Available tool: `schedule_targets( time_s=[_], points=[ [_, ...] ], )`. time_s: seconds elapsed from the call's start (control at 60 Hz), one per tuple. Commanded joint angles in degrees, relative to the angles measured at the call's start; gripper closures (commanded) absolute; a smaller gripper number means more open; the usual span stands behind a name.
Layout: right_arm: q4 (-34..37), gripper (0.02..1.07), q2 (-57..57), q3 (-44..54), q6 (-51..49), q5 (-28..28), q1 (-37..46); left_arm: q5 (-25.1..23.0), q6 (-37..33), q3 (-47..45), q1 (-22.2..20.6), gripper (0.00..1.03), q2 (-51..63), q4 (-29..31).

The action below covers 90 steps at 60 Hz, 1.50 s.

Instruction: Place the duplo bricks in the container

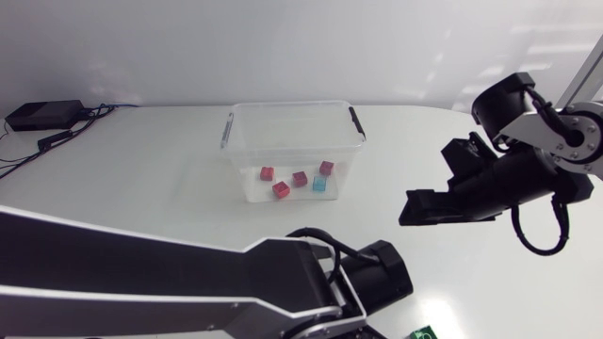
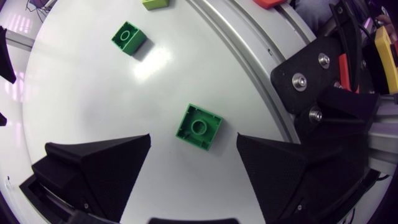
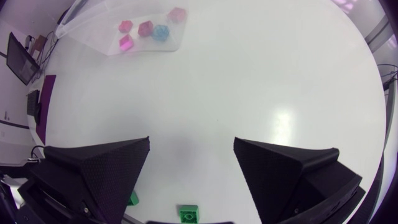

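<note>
The left hand (image 2: pixel 193 138) hangs open over the counter (image 2: pixel 81 93), with a green brick (image 2: pixel 199 127) lying untouched between its fingertips. At the frame's right, the right hand (image 1: pixel 419 207) points mostly down, open and empty. In the upper centre, the clear container (image 1: pixel 292 111) holds four red bricks (image 1: pixel 281 189) and one blue brick (image 1: pixel 319 185).

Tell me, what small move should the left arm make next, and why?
Probably lower the left jaws straight down around the nearer green duplo brick. They stand open, and the brick lies on the table between their tips, untouched and not yet in the container.
</note>
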<state>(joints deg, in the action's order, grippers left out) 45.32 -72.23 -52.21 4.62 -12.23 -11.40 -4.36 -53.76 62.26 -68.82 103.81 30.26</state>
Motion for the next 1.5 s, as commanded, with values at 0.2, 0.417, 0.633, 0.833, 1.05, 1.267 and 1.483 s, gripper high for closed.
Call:
schedule_targets(
  time_s=[0.2, 0.417, 0.633, 0.833, 1.05, 1.267, 1.483],
  points=[
    [8.38, 0.09, -4.15, 1.76, -0.84, -0.43, 0.24, -0.03, -3.55, 6.73, -1.14, 0.22, 5.44, 5.77],
    [10.49, 0.09, -7.75, 2.28, -1.90, -0.43, -0.82, -0.91, -5.22, 9.46, -1.32, 0.43, 8.08, 9.64],
    [10.84, 0.09, -10.30, 2.72, -1.55, -0.43, -2.49, -1.44, -5.57, 8.58, -1.14, 0.81, 9.57, 11.22],
    [12.34, 0.10, -13.73, 3.51, -0.84, -0.43, -3.28, -2.41, -4.43, 6.21, -0.62, 0.84, 6.84, 10.17],
    [12.95, 0.10, -15.22, 5.45, 2.06, 0.28, -6.18, -2.93, -2.40, 4.27, 2.90, 0.84, -0.63, 8.94],
    [13.74, 0.13, -21.20, 4.74, 3.29, 0.98, -8.46, -3.73, -0.56, 5.33, 10.90, 0.84, -10.29, 7.97],
    [13.92, 0.22, -25.33, 4.74, 3.20, 1.68, -9.17, -5.04, 5.68, 9.55, 23.29, 0.84, -17.24, 0.68]
  ],
)
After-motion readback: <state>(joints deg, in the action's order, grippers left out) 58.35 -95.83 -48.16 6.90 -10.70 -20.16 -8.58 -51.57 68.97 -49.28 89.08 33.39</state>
